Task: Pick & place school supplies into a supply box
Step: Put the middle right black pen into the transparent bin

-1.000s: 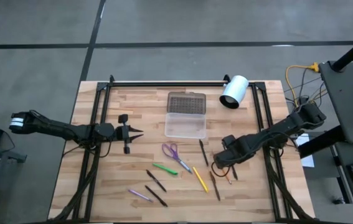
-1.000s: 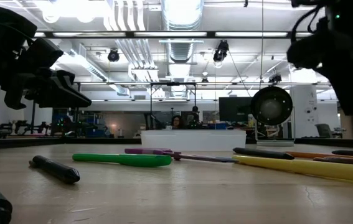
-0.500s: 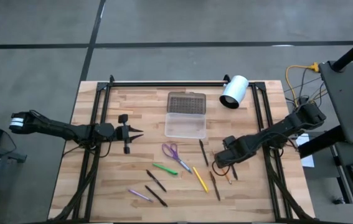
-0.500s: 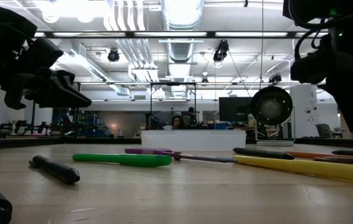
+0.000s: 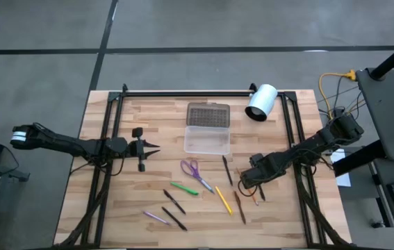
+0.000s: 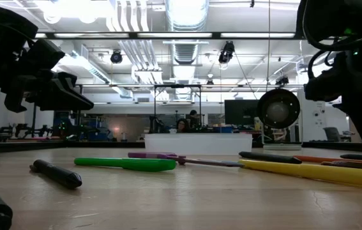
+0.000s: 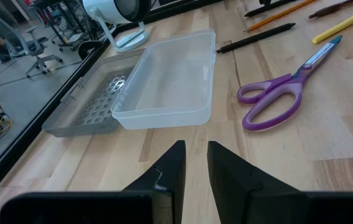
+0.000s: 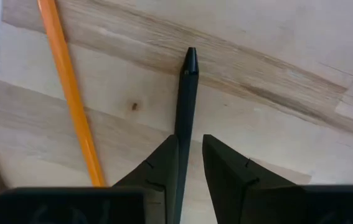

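The clear supply box lies open at the table's middle, its dotted grey lid flat on the far side. Pens, pencils and the purple-handled scissors are scattered flat on the wood nearer the near edge. My right gripper is low over the right-hand group. Its fingers are close together, and a black pen runs out from between them, lying on the table beside an orange pencil. My left gripper, slightly open and empty, hovers left of the box. My right gripper stands over the black pen's rear part, its fingers lying along the pen. The left finger hides the place where they would meet. I cannot tell whether it touches the pen. The pen's tip rests on the wood.
A white cylinder lies at the far right, beyond the box. A green pen, a yellow one, black pens and a purple one lie toward the near edge. Black frame rails run along both table sides.
My right arm has come down a little toward the table, its gripper now low over the same group of pens. Nothing on the table has moved.
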